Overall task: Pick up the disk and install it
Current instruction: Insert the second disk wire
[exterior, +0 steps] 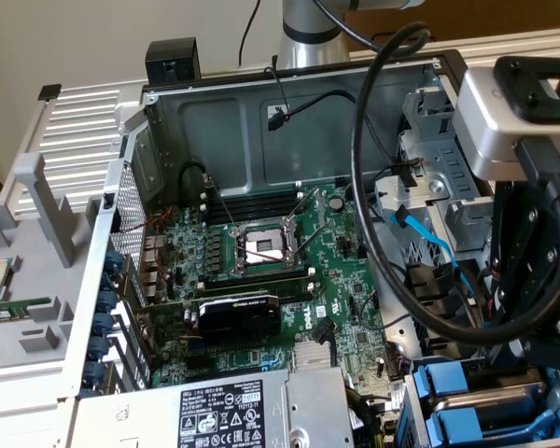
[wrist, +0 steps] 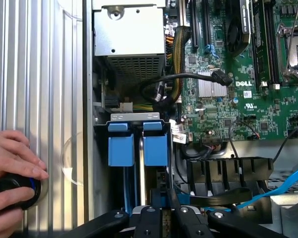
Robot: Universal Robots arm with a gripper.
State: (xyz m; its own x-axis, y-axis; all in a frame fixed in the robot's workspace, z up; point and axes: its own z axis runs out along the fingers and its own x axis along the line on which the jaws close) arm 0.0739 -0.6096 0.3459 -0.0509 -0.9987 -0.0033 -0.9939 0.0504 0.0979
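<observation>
**Claw narrowed over the drive bay, blue-framed disk between its fingers**

In the wrist view the claw [wrist: 161, 214] stands at the open computer case [exterior: 261, 112] with its black fingers [wrist: 149, 220] drawn close together. They are pinched on a piece of bright blue plastic. From that grip a thin silver-and-blue edge runs towards the bay: the disk [wrist: 141, 188], seen edge-on, so its label cannot be read. It lies between two blue tray handles [wrist: 120, 144] [wrist: 155, 144] that sit side by side in the metal bay. I cannot tell how far in the disk is.

In the exterior view the arm's black wrist assembly [exterior: 532, 271] hangs at the exterior view's right. It is above the blue trays [exterior: 448, 392] in the near corner of the case. A thick black cable [exterior: 364, 168] loops in front of it.

The motherboard [exterior: 289, 271] fills the case floor, and the silver power-supply box [exterior: 215, 415] with its warning label sits beside the bay.

Outside the case, a person's hand [wrist: 12, 163] rests on a black knob [wrist: 10, 191] on the ribbed silver counter [wrist: 39, 74].
</observation>
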